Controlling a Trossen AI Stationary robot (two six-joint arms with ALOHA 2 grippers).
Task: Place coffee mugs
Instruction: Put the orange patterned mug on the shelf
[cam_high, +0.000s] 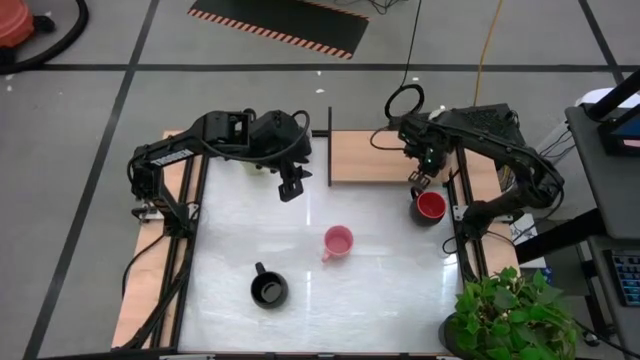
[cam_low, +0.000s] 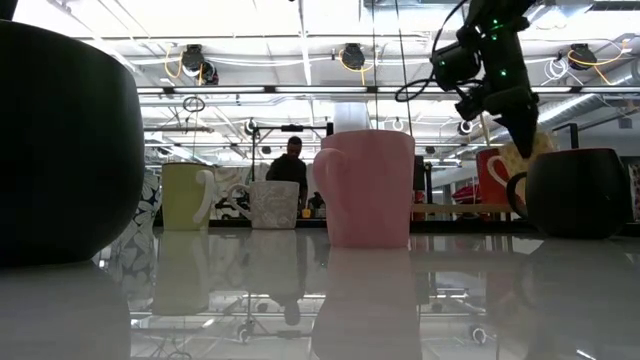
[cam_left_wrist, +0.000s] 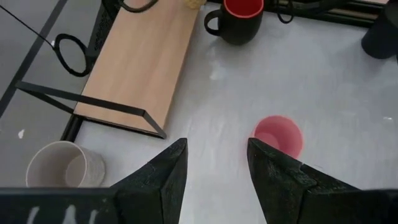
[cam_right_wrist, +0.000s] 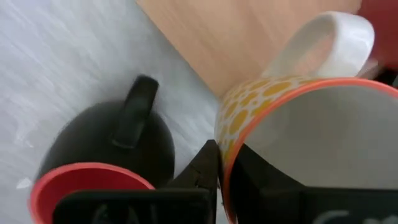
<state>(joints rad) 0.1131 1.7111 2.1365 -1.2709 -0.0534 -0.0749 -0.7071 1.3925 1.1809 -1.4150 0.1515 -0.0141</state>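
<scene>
The right gripper (cam_right_wrist: 221, 168) is pinched on the rim of a yellow-spotted mug (cam_right_wrist: 298, 118). It should be set down clear of the black mug with the red inside (cam_right_wrist: 102, 155). The left gripper (cam_left_wrist: 214, 165) hangs part open with nothing in it.

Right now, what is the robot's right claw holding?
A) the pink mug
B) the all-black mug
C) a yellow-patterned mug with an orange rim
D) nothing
C: in the right wrist view the right gripper pinches the wall of the yellow-patterned mug, one finger inside and one outside, while the pink mug stands alone mid-table.
</scene>
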